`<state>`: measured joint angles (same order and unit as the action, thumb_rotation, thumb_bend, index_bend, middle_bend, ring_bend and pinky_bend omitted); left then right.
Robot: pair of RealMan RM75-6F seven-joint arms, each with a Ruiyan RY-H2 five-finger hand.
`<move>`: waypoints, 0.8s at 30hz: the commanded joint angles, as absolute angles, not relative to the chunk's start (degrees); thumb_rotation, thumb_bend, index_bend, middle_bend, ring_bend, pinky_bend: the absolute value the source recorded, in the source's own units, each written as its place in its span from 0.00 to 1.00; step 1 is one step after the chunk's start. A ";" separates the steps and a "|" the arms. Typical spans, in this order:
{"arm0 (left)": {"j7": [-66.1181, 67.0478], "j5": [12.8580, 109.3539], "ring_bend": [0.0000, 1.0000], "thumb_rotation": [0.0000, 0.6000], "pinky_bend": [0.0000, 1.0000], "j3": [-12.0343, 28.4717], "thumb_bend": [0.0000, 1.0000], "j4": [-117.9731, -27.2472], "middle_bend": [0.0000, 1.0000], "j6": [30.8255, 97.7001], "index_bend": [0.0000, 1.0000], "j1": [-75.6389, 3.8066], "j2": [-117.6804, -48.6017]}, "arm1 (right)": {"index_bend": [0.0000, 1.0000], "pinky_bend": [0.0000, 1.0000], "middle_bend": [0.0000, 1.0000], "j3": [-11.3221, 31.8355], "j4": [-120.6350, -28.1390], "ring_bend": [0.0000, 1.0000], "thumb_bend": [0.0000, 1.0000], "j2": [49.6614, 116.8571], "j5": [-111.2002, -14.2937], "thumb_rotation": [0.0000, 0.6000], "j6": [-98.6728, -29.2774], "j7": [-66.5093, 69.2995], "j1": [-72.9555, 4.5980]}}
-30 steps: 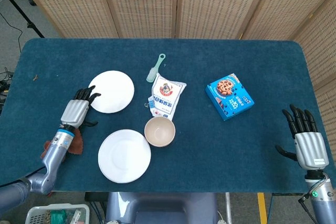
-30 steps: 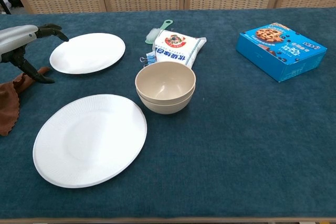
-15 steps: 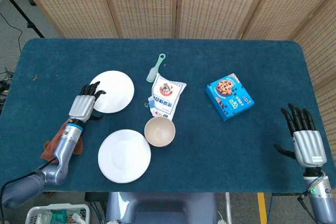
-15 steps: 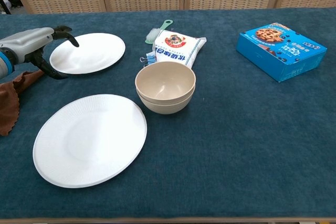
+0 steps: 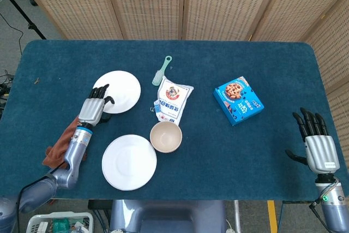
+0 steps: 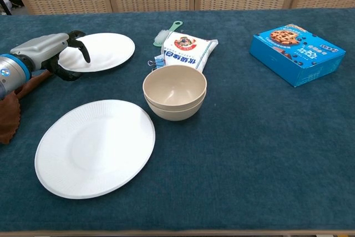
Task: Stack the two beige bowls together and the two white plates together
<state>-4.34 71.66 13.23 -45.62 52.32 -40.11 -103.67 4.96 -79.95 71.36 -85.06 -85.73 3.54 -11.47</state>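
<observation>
Blue cloth under everything: your left hand (image 6: 52,54) pinches the far plate's (image 6: 102,51) rim to lift it toward the near plate (image 6: 94,148); your right hand (image 5: 318,140) rests spread, empty.

The head view looked steeply down from high above the near edge of the table (image 5: 283,69), far enough to take in its whole blue top and the wicker screen (image 5: 163,4) behind. The chest view sat low and close, angled down across the table. Both shared the plates, stacked bowls (image 6: 175,91) and cookie box (image 6: 297,54).
</observation>
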 commanded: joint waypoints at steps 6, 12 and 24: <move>-5.36 71.56 0.00 1.00 0.00 13.35 0.46 -43.34 0.00 52.77 0.57 -40.28 -105.17 | 0.00 0.00 0.00 5.30 -79.89 0.00 0.00 71.32 -85.28 1.00 -85.42 3.96 -11.31; -8.04 72.55 0.00 1.00 0.00 13.23 0.50 -41.41 0.00 54.71 0.69 -40.01 -106.40 | 0.00 0.00 0.00 5.52 -79.91 0.00 0.00 71.27 -85.43 1.00 -85.29 4.31 -11.20; -16.96 76.66 0.00 1.00 0.00 12.71 0.50 -38.16 0.00 62.73 0.91 -39.03 -107.55 | 0.00 0.00 0.00 5.75 -80.38 0.00 0.00 71.01 -85.98 1.00 -85.29 4.82 -11.00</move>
<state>-16.11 75.94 13.00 -37.88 61.86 -39.28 -107.86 5.75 -80.36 71.03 -85.95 -85.29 4.80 -11.01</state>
